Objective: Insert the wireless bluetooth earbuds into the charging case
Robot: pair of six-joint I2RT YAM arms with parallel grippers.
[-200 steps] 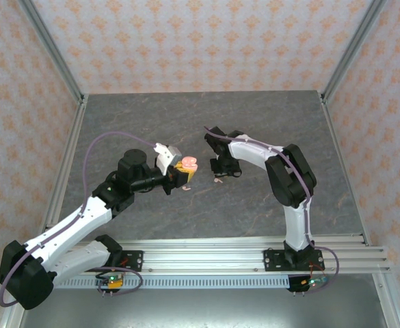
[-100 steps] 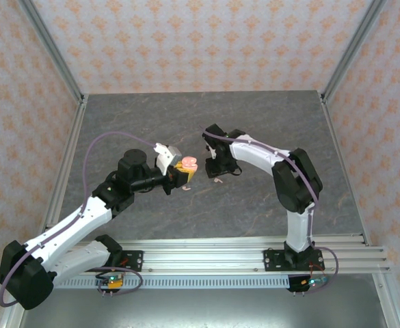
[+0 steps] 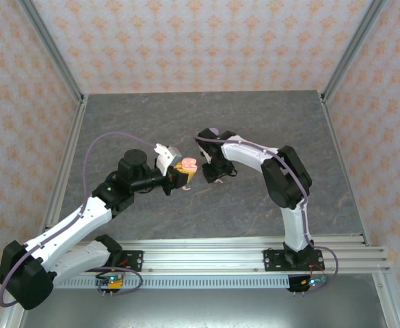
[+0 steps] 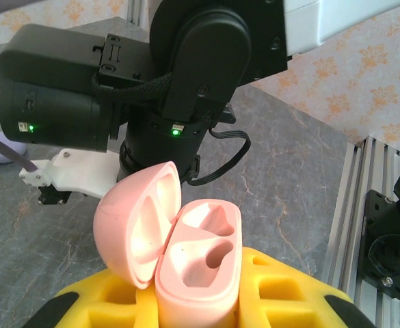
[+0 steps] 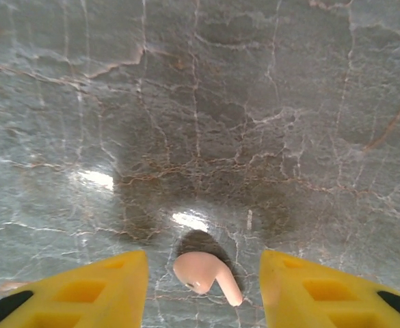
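From above, your left tool (image 3: 184, 175) pinches the open pink charging case (image 3: 187, 164), with the right tool (image 3: 213, 172) just beside it. At the left wrist, both case sockets look empty. Under the right wrist, spread fingers (image 5: 83, 287) straddle a pink earbud (image 5: 201, 272) lying on the desk (image 5: 200, 102); close off-centre and it may squirt away.

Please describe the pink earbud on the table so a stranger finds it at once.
Over the grey marble table, find the right hand with its yellow fingers apart. Between them lies the pink earbud, tiny and stemmed, unlike the open pink case in the left hand.
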